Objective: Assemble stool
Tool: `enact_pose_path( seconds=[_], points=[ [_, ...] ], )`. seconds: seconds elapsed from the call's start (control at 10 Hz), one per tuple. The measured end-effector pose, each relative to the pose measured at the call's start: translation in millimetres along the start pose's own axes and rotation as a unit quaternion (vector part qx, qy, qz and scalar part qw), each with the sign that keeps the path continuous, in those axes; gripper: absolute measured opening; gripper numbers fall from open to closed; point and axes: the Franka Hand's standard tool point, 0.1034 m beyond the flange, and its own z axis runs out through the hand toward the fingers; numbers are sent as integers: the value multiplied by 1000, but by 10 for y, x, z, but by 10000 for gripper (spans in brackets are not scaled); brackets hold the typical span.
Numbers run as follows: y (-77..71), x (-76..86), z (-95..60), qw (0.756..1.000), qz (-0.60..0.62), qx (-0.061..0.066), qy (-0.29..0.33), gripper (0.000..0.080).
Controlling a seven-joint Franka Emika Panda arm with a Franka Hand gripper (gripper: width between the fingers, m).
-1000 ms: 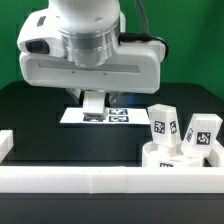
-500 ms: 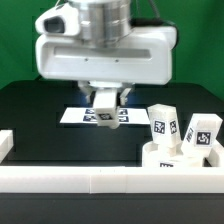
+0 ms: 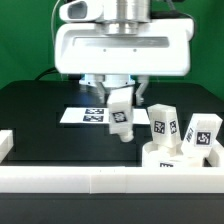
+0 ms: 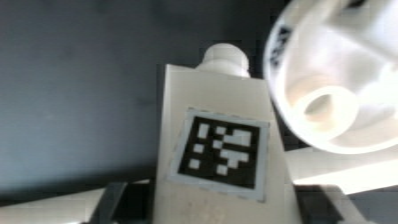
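The hand (image 3: 121, 103), at the centre of the exterior frame, is clamped on a short blocky white plastic leg (image 3: 122, 117) with a black-and-white tag, holding it tilted above the black table (image 3: 40, 110). At lower right, the round white seat disc (image 3: 172, 157) carries two upright tagged legs (image 3: 163, 122).

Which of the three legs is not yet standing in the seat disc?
The leg held in the shut tool, hanging tilted above the table. The other two legs stand upright in the seat disc at the exterior view's right.
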Motion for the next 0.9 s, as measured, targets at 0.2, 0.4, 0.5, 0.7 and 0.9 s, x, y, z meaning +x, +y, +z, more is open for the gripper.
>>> enact_pose_path(
  seconds=[0.2, 0.4, 0.5, 0.7, 0.9],
  points=[
    [-194, 79, -17, 998, -55, -9, 1, 327],
    [-171, 55, 1, 999, -45, -6, -2, 327],
    [-185, 54, 0, 999, -48, -7, -2, 327],
    [-344, 113, -58, 996, -93, -10, 5, 327],
    [-416, 140, -81, 995, -102, -8, 6, 327]
  ],
)
